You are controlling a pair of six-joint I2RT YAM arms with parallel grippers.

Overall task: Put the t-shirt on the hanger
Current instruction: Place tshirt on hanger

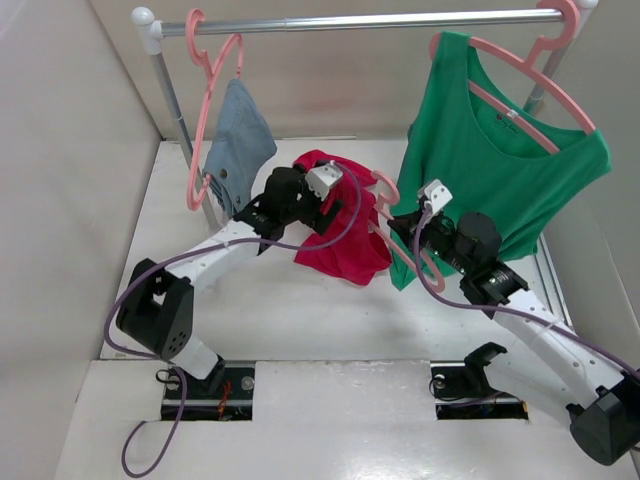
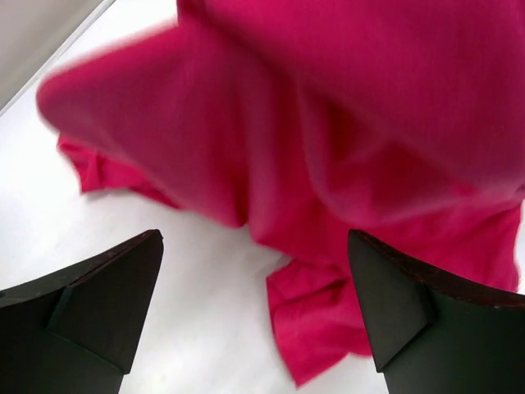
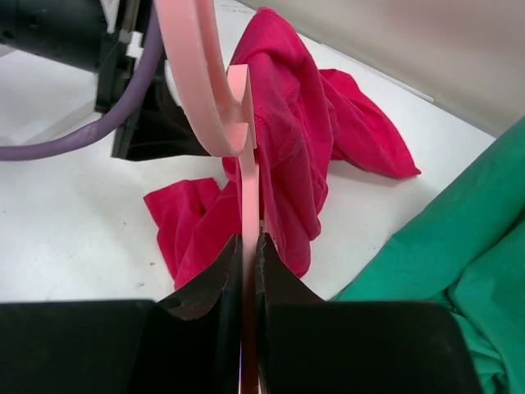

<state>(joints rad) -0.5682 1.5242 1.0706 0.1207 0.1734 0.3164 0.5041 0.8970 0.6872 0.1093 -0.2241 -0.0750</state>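
The plain white bench (image 1: 300,330) is sitting between beige walls (image 1: 60,150), with a metal rail (image 1: 350,22) running along the far edge and a green tank top (image 1: 490,160) hanging far-right. The crimson-red cloth t-shirt (image 1: 350,255) is lying crumpled mid-bench, closer to the far edge than the near edge. The right gripper (image 3: 248,246) is pinching the pink plastic hanger (image 3: 247,189) edge-on, hook poking toward the far edge. The left gripper (image 2: 254,238) is hovering wide apart over the shirt.

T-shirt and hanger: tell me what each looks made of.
The t-shirt looks like soft matte cloth: it slumps in loose folds. The hanger looks like rigid moulded plastic, smooth with a faint sheen and clean flat edges.
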